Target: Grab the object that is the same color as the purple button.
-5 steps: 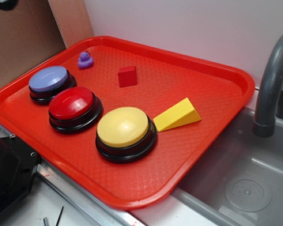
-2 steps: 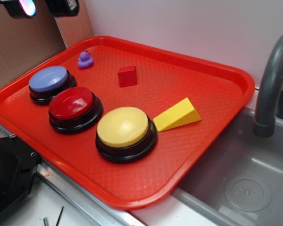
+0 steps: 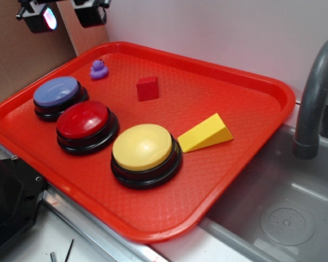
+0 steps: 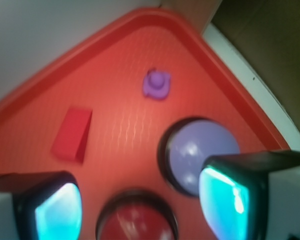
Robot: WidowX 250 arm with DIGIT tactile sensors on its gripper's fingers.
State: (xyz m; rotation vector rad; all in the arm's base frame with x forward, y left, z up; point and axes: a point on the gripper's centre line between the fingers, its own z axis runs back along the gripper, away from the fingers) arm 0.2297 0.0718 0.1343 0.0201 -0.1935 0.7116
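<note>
High above the tray's (image 3: pixel 273 87) far-left corner, gripper (image 3: pixel 65 13) hangs wide and empty; best centre over purple duck (image 3: pixel 99 69), clearing purple button (image 3: pixel 57 91), before descending.

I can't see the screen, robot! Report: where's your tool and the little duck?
Tool open, empty, high above tray's back corner. Purple duck untouched beyond purple button. Nothing blocking it.

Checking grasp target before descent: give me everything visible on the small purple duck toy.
The purple duck toy is tiny, far smaller than the buttons, and looks like smooth rubber or plastic: a rounded body with a small head on top. It sits upright on the red tray near its far corner, just behind the purple button, apart from it. Nothing but the tray touches it. In the blurred wrist view it lies ahead of the open gripper, unheld.
</note>
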